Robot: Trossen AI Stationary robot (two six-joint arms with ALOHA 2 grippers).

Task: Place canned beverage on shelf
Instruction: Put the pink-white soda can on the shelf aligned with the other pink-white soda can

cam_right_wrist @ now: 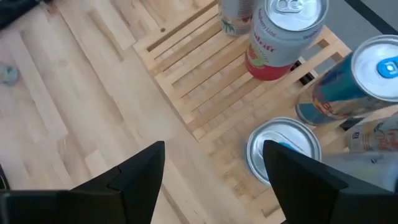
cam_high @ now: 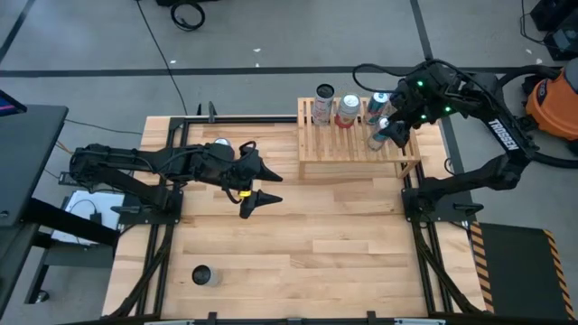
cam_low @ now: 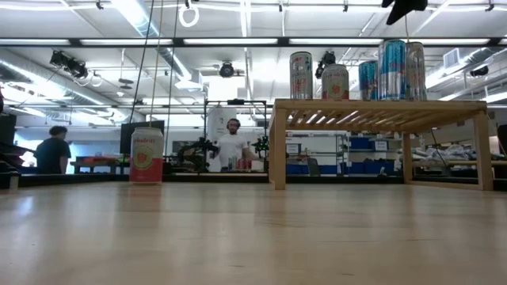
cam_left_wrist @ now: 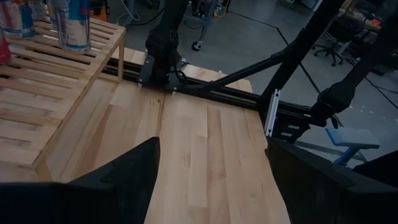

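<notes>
The light-wood slatted shelf [cam_high: 359, 144] stands at the table's far right on its legs [cam_low: 278, 146]. Several cans stand upright on its slats, among them a pink one [cam_right_wrist: 280, 37], a blue one [cam_right_wrist: 367, 81] and a silver-topped one [cam_right_wrist: 283, 149]. My right gripper [cam_high: 390, 126] hovers open above the shelf's right part, over the silver-topped can, its fingertips clear of the can tops [cam_low: 404, 8]. Another can [cam_high: 203, 275] stands on the table at the near left [cam_low: 146, 155]. My left gripper [cam_high: 257, 185] waits open above the table's middle left, nothing between its fingers [cam_left_wrist: 211, 180].
Black frame rails [cam_left_wrist: 205, 87] run along the table's far and side edges. The right arm's base [cam_high: 433, 203] sits just near of the shelf. Bare wood lies between the shelf and the lone can. People [cam_low: 232, 146] stand in the room beyond the table.
</notes>
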